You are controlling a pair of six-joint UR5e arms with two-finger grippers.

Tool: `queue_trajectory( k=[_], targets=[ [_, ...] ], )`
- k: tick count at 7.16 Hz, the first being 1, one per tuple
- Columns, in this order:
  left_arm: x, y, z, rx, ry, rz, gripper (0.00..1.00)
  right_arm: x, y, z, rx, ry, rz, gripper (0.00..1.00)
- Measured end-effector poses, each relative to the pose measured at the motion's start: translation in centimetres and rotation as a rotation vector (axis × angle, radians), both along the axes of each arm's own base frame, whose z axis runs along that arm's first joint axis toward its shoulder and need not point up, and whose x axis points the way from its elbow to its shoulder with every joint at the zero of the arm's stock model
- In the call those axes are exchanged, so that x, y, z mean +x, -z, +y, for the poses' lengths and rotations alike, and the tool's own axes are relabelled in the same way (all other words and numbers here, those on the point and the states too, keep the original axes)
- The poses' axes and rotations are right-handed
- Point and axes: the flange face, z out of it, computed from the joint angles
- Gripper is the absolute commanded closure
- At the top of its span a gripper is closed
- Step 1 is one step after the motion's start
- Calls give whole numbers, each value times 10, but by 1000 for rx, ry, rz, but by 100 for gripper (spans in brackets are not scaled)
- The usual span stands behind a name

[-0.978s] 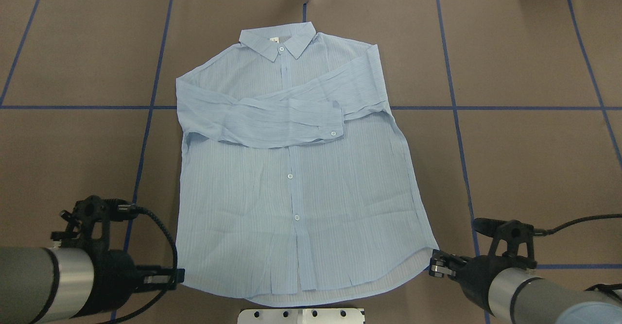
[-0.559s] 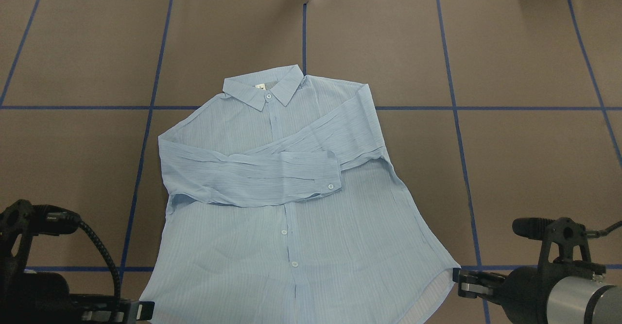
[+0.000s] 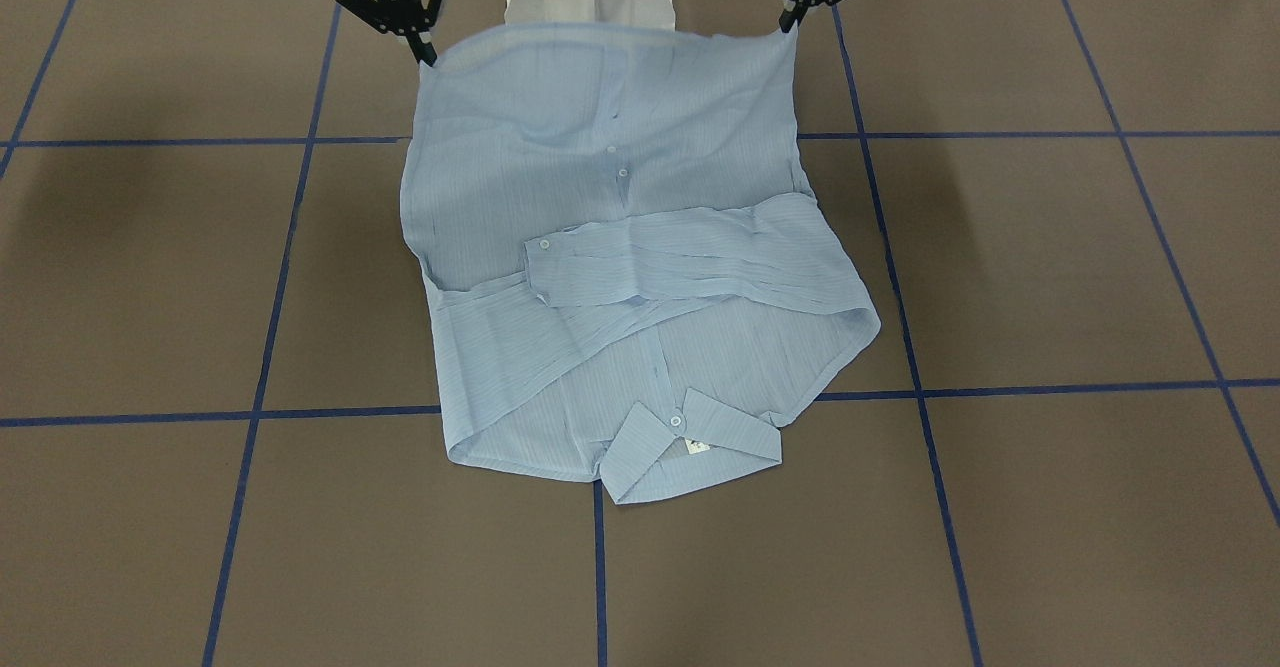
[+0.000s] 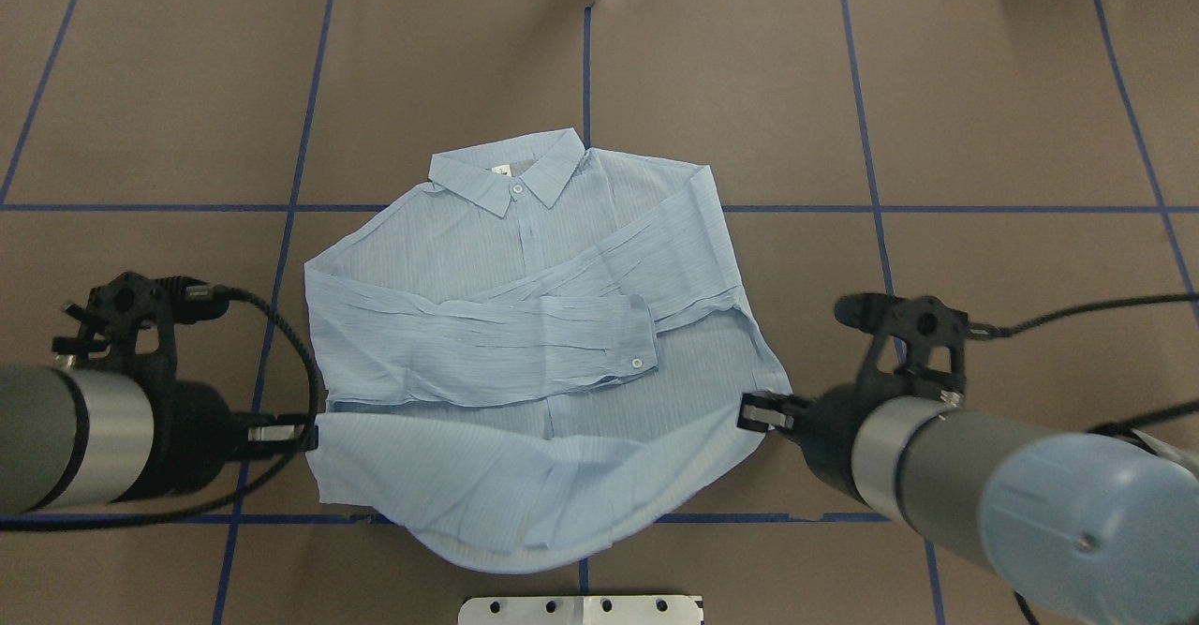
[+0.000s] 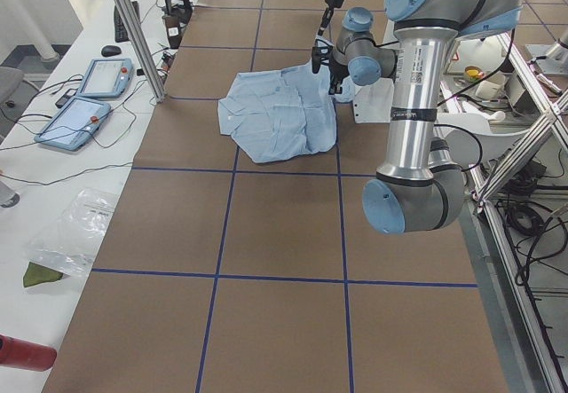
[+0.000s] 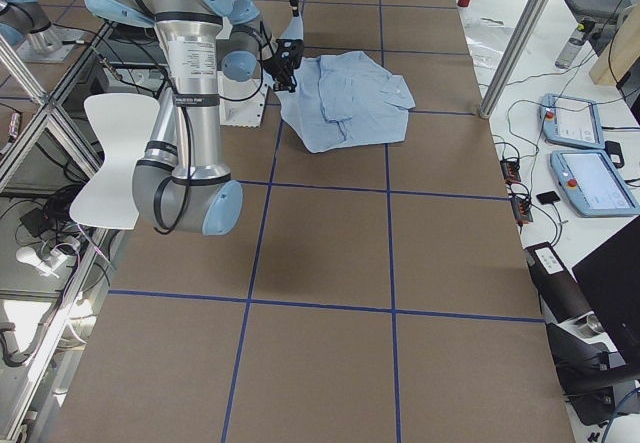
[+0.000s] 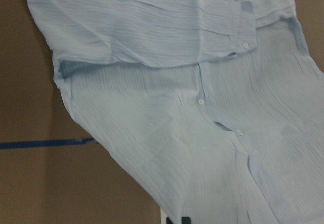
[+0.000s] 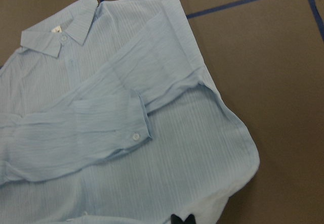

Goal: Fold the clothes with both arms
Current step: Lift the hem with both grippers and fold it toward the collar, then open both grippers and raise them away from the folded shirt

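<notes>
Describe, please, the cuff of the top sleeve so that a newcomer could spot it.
On the brown table is a light-blue shirt, sleeves crossed over its chest. The cuff ends the upper sleeve near the shirt's middle; its white button sits off the placket line.

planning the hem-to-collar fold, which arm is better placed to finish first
Left, likely: the left end effector holds its hem corner of the shirt closer to the matching shoulder than the right end effector does.
</notes>
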Motion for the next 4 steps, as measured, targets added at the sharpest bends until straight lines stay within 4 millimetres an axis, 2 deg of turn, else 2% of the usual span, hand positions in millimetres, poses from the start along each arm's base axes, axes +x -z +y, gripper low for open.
queue_trajectory(
  k=[2, 4],
  targets=[
    [7, -16, -60, 58, 128, -80, 100, -27, 17, -69, 38, -94, 58, 100],
    [15, -30, -112, 80, 230, -153, 100, -41, 22, -137, 55, -177, 111, 100]
  ],
)
